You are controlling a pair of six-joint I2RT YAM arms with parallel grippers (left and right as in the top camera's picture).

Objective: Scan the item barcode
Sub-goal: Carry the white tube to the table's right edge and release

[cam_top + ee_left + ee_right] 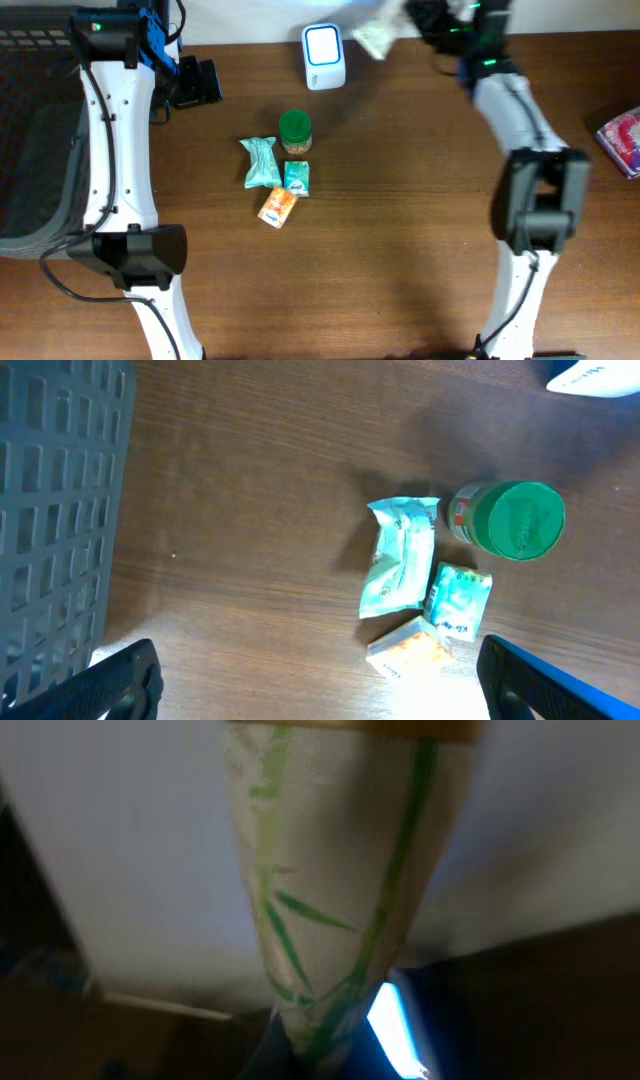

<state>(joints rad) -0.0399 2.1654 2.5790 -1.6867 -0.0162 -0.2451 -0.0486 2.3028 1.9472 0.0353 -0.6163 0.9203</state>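
The packet (375, 38), pale with green bamboo stems printed on it, hangs in the air over the far edge of the tabletop (400, 250), just right of the white scanner (323, 55) with its blue-lit window. In the overhead view the packet is blurred. In the right wrist view it fills the middle of the frame, with the scanner's glow just below it. The right end effector (408, 24) is clamped tight on the packet.

Toward the middle of the tabletop sit a green-lidded jar (295, 130), a teal pouch (260, 160), a small teal sachet (297, 177) and an orange sachet (278, 207), close together. A pink package (622, 140) lies at the right edge, and a grey basket (30, 150) stands off the left edge.

The left end effector (315, 660) hovers near the far left corner, spread wide and holding nothing.
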